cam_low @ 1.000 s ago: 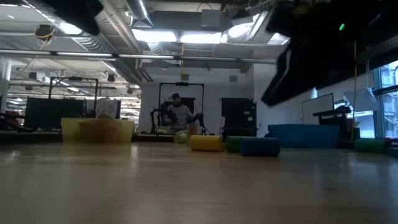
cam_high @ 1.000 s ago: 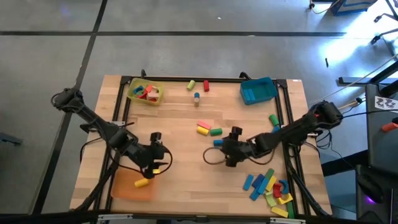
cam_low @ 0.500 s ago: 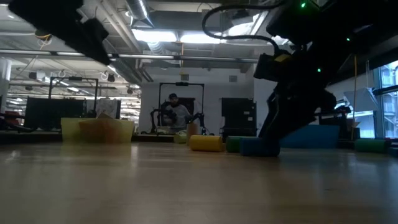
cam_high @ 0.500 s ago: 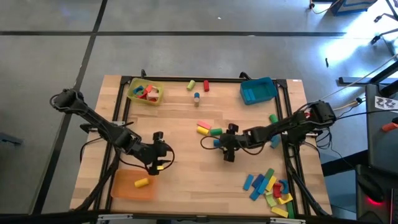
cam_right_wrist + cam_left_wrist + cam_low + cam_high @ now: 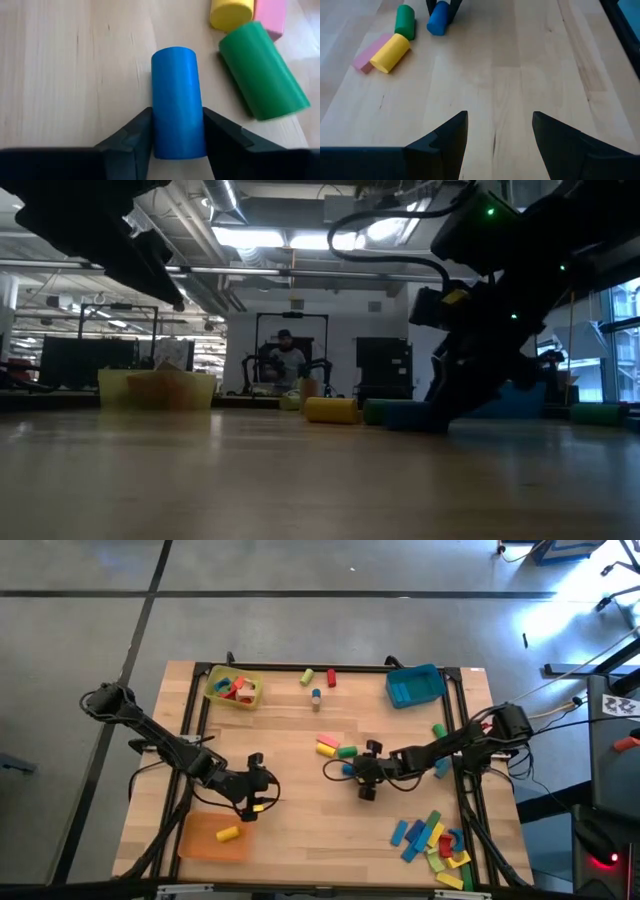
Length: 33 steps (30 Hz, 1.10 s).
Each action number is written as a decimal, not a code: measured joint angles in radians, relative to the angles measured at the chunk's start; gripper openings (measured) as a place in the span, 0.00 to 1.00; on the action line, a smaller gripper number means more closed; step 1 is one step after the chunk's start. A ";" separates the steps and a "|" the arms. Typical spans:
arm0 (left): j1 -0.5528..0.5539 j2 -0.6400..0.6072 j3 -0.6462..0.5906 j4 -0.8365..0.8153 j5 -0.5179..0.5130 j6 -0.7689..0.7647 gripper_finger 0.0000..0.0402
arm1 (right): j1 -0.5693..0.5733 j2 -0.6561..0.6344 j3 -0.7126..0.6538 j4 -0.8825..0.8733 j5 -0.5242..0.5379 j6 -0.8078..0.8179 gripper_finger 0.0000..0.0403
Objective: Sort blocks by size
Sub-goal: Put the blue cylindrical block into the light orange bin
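Right wrist view shows the blue cylinder (image 5: pixel 177 102) lying on the wooden table (image 5: pixel 70 75) with its near end between the right gripper (image 5: pixel 176 136)'s two dark fingers (image 5: pixel 131 136), both pads pressed against its sides; its far end sticks out ahead of the tips. A green cylinder (image 5: pixel 262 77) lies just beside it at about 2 o'clock, apart from it, with a yellow cylinder (image 5: pixel 231 12) and a pink block (image 5: pixel 270 15) beyond.

From overhead, the right gripper (image 5: pixel 357 771) sits near the table's middle, the blue cylinder (image 5: pixel 349 769) at its tip, with the green cylinder (image 5: pixel 347 751), yellow cylinder (image 5: pixel 325 750) and pink block (image 5: pixel 329 741) at about 11 o'clock from it. The left gripper (image 5: pixel 262 790) hovers at about 9 o'clock from the right one, well apart, above bare wood; its jaws stand wide and hold nothing. A loose pile of blocks (image 5: pixel 432 842) lies toward 5 o'clock on the table.
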 joint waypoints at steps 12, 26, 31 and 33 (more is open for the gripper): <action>0.042 0.000 0.000 0.084 -0.007 0.031 0.51 | 0.033 0.010 0.017 0.101 -0.005 0.002 0.36; 0.133 0.000 0.000 0.176 0.026 0.074 0.62 | 0.120 0.008 0.110 0.235 0.032 0.004 0.36; 0.158 0.008 0.000 0.186 0.025 0.075 0.69 | 0.120 0.007 0.110 0.352 0.025 0.001 0.34; 0.158 0.027 0.000 0.218 0.026 0.092 0.70 | 0.119 0.010 0.111 0.404 0.025 -0.003 0.35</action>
